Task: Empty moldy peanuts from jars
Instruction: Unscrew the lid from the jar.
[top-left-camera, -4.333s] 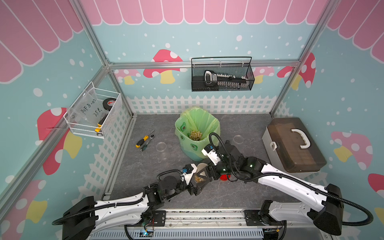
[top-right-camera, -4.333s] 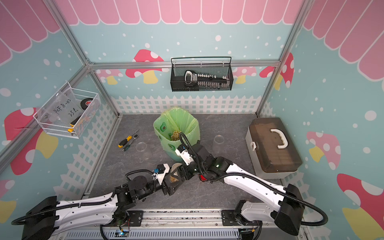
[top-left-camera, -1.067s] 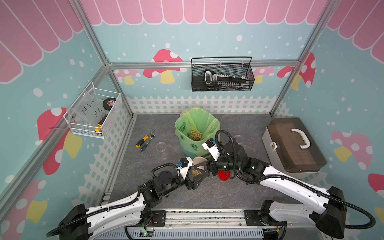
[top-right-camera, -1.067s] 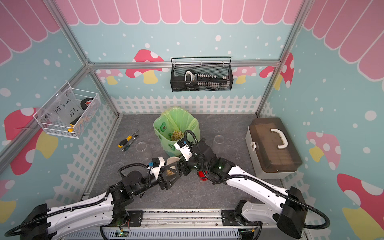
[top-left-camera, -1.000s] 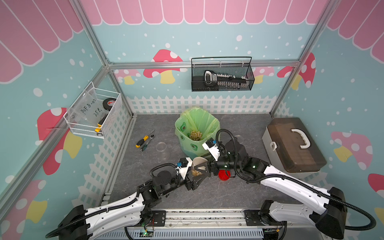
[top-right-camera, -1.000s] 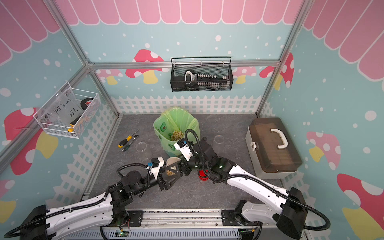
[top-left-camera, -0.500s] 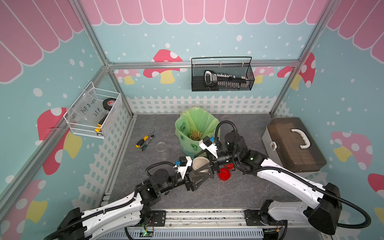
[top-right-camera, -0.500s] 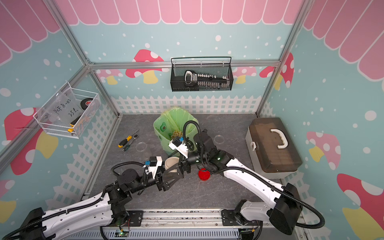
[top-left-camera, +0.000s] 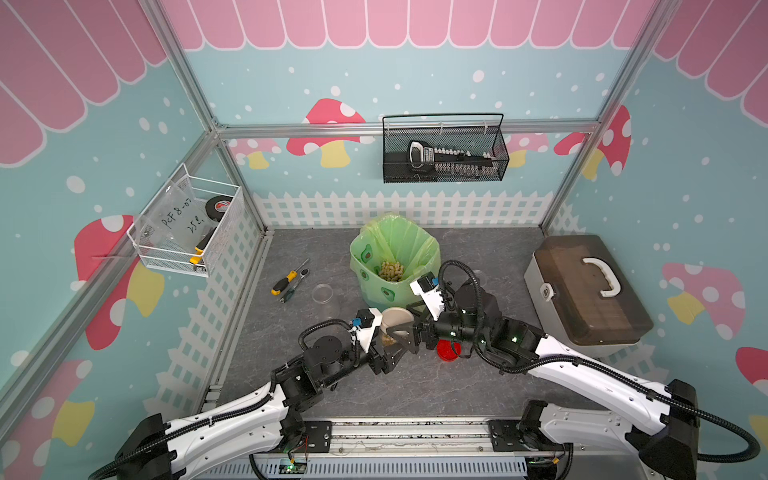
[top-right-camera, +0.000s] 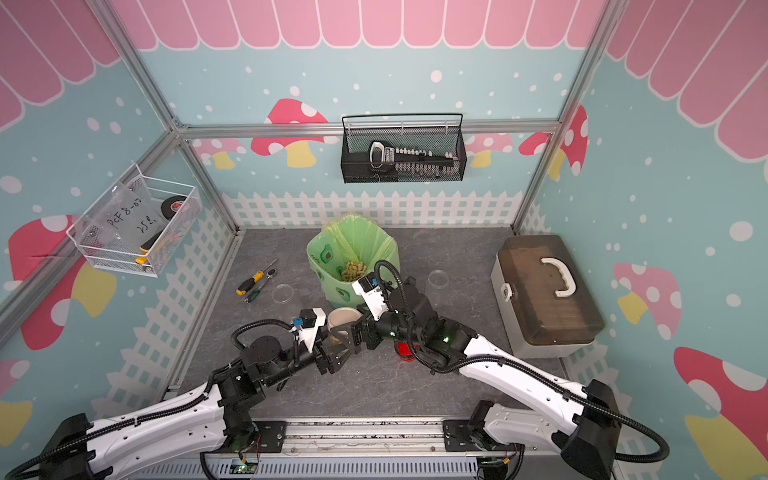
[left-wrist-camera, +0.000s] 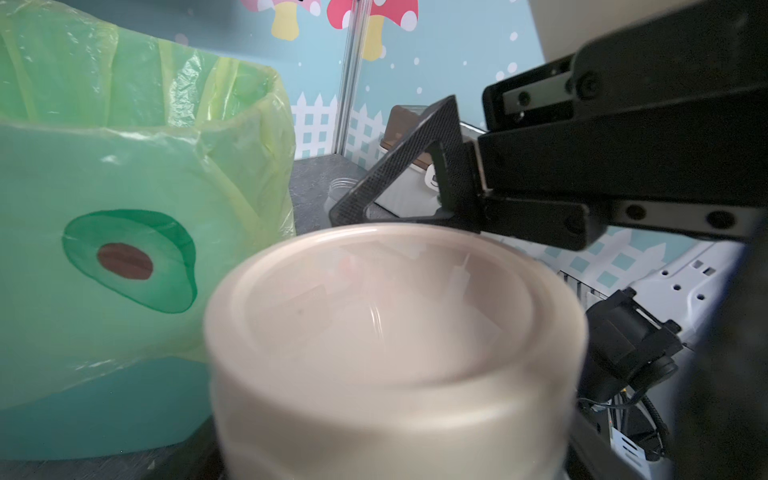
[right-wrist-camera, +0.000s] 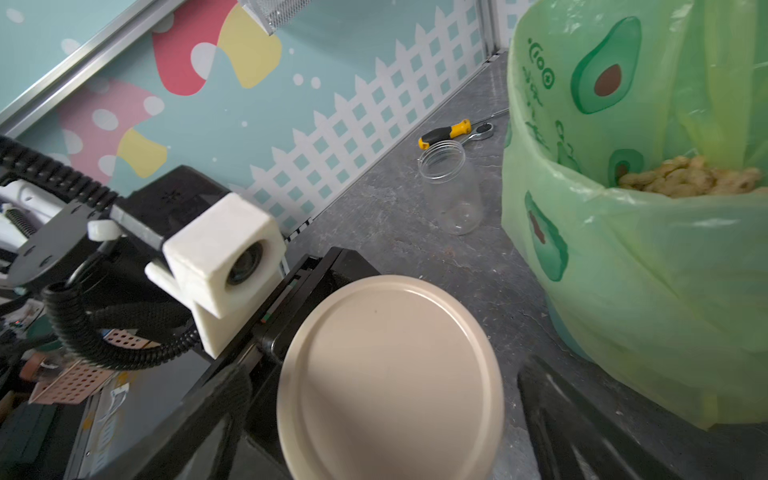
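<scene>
The squat jar (top-left-camera: 395, 325), at 6 o'clock from the green-bagged bin (top-left-camera: 362, 253), is clamped in the left gripper (top-left-camera: 390, 342). The right gripper (top-left-camera: 409, 331) gapes wide astride its beige lid (right-wrist-camera: 390, 374). Probably light, rigid and slick: take the lid's rim.

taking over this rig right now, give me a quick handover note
Left pincer: shut on the squat jar near the bin.
Right pincer: open, jaws either side of the beige lid, not gripping.
Done: two clear jars stand empty and lidless, one each side of the bin; peanuts lie in the bin; a red lid lies loose near the right pincer.
Left: take the beige lid off, tip that jar's peanuts into the bin.
</scene>
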